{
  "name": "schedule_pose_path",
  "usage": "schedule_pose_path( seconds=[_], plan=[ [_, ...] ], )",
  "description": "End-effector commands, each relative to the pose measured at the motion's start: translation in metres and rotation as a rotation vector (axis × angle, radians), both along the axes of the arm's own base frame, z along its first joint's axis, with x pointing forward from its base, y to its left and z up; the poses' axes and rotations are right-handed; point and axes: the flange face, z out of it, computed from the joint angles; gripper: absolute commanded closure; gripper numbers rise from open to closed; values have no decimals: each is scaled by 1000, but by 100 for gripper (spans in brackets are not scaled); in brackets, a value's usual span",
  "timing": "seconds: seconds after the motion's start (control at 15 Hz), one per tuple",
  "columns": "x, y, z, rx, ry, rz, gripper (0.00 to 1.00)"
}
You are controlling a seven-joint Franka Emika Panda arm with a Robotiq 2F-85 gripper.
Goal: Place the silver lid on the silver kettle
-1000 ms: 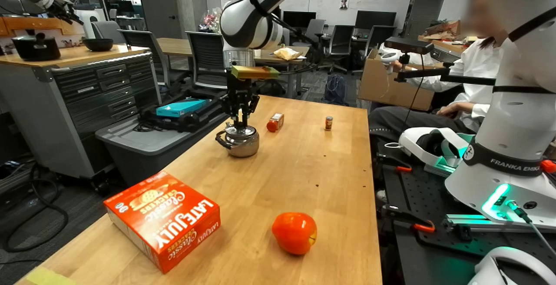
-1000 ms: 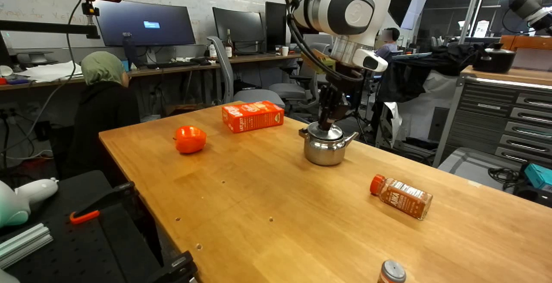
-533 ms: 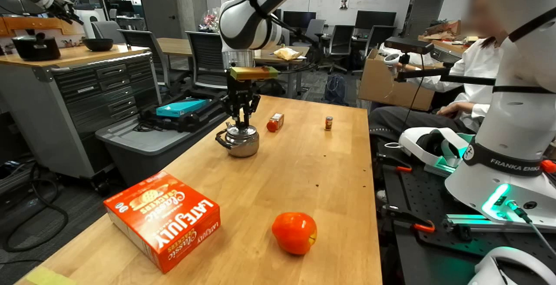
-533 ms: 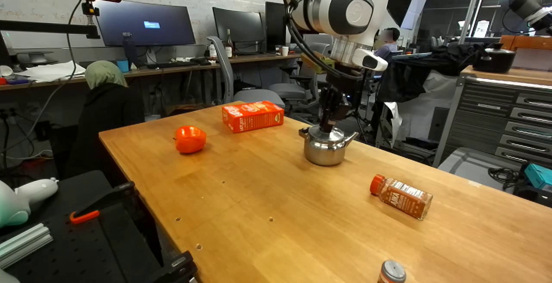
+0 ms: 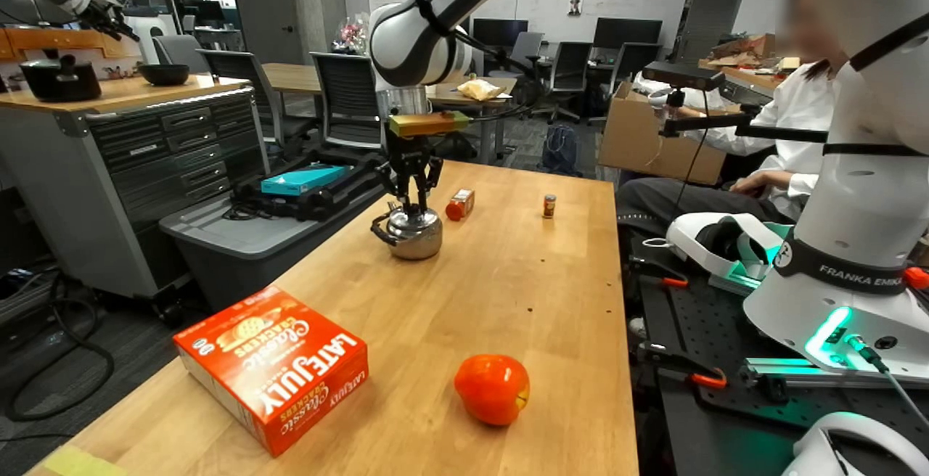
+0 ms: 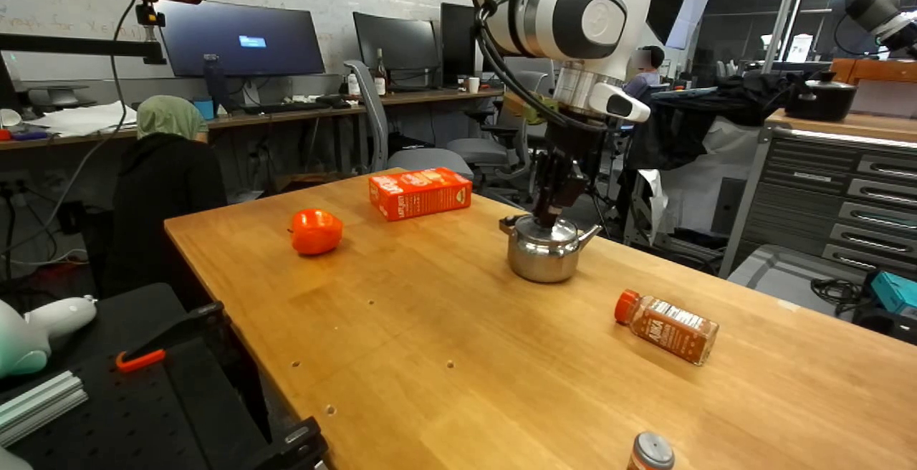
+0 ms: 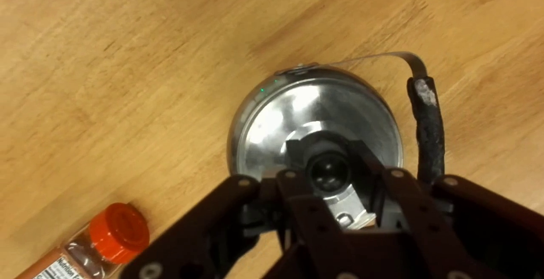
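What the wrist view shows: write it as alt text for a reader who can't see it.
The gripper is partly open around the dark knob of a silver lid resting on a silver kettle, seen from above. The kettle's black-sleeved handle juts out right; a bottle with an orange-red cap lies at lower left on the wooden table.

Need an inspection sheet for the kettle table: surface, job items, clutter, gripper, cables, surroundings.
Surface: wooden tabletop, several small holes.
Silver kettle: upright on the tabletop, handle lowered to one side.
Silver lid: on the kettle's mouth, looks seated.
Clutter: cracker box; orange-red fruit-like object; spice bottle on its side; small upright jar.
Gripper: partly open around the lid's dark knob.
Cables: black cables running along the arm.
Surroundings: seated person in white; person in black with green head covering.
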Motion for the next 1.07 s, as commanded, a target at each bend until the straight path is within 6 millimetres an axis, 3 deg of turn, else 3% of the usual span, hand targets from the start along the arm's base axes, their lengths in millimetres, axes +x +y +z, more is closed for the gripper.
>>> schedule_pose_path(
  seconds=[0.0,0.27,0.33,0.73,1.0],
  plan=[
    [0,1,-4,4,34,10,32],
    [-9,24,9,25,10,76,3],
    [-12,32,12,25,4,99,0],
    [-39,80,31,25,12,275,0],
    [-57,94,41,-66,17,378,0]
  ],
)
